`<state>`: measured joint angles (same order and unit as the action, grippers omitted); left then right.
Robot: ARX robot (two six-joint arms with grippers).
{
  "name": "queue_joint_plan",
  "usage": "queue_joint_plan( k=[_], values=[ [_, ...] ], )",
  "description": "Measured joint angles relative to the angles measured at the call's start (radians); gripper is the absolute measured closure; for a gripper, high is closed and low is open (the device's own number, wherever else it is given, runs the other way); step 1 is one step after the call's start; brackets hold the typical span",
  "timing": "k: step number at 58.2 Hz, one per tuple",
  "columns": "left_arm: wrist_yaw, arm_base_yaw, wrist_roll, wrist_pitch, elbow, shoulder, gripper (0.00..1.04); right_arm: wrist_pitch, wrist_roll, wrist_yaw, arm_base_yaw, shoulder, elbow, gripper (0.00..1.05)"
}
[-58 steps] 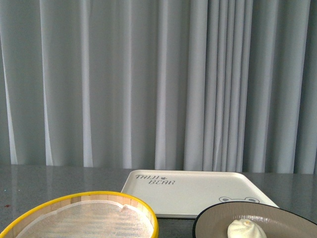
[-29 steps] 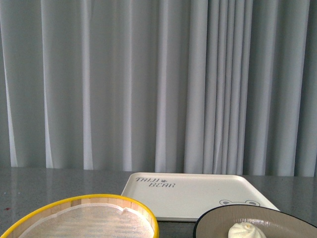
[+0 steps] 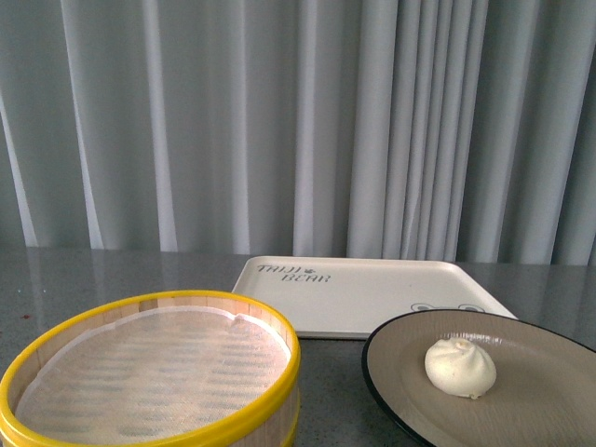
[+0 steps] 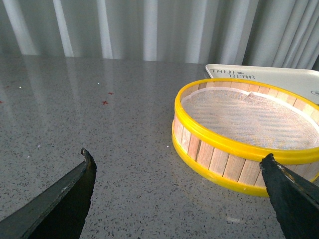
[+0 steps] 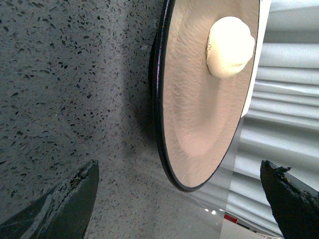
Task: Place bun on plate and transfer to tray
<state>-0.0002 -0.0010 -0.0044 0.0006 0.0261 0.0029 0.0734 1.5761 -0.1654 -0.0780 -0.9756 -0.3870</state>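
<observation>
A small white bun [image 3: 460,366] with a pleated top rests on the beige, black-rimmed plate [image 3: 540,410] at the front right of the table; the right wrist view shows the same bun [image 5: 230,47] on the plate [image 5: 194,129]. Behind it lies the cream tray [image 3: 354,293] printed with "TAIJI BEAR". My right gripper [image 5: 182,199] is open, its black fingertips [image 5: 75,191] spread wide, short of the plate's rim and touching nothing. My left gripper [image 4: 179,172] is open over bare table beside the steamer basket. Neither arm shows in the front view.
A yellow-rimmed wooden steamer basket [image 3: 154,372] with a white cloth liner stands at the front left, seen close in the left wrist view as the basket [image 4: 244,129]. The table [image 4: 99,124] is grey speckled stone. Grey curtains hang behind.
The front view has tilted downward: the basket, plate and bun now show much more fully. The objects themselves have not shifted on the table.
</observation>
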Motion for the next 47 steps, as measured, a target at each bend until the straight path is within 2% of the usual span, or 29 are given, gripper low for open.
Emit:
queue_joint_plan(
  k=[32, 47],
  values=[
    [0.000, 0.000, 0.000, 0.000, 0.000, 0.000, 0.07, 0.208, -0.018, -0.019, -0.063, -0.271, -0.077, 0.09],
    [0.000, 0.000, 0.000, 0.000, 0.000, 0.000, 0.07, 0.248, -0.036, -0.011, -0.100, -0.349, -0.127, 0.09]
  ],
)
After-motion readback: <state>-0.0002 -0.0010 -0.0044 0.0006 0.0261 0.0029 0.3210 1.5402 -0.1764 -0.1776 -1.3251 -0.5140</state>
